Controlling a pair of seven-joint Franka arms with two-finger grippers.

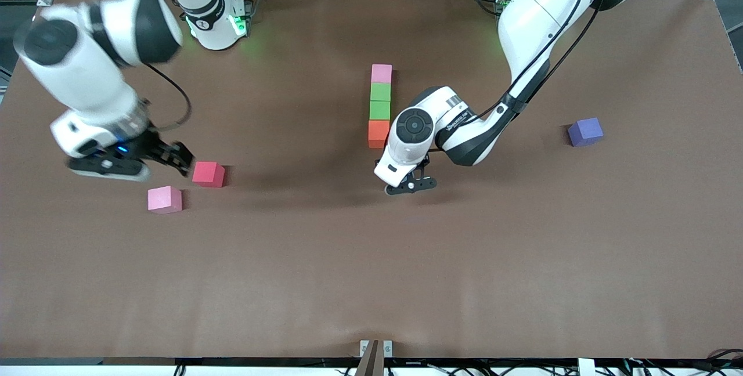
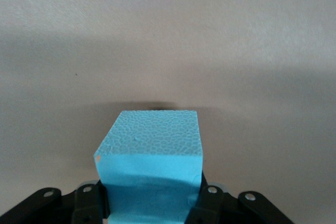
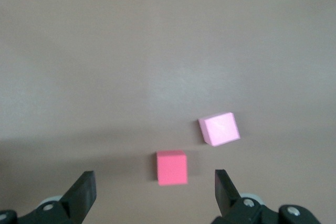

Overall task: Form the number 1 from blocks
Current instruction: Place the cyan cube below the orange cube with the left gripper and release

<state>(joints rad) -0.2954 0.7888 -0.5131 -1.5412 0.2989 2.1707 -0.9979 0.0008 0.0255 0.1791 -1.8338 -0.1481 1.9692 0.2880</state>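
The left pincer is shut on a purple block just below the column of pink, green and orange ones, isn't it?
Not quite: the block in the left pincer is light blue, as the left wrist view shows. The purple block lies loose toward the left arm's end of the table. The pincer is indeed shut, beside the column's orange block.

The left arm reaches down from its base to mid-table, wrist bent low, the left gripper (image 2: 152, 203) clamped on a light blue block (image 2: 149, 153); the right arm bends down at its own end of the table, the right gripper (image 3: 155, 192) pointing downward with jaws spread wide, holding nothing
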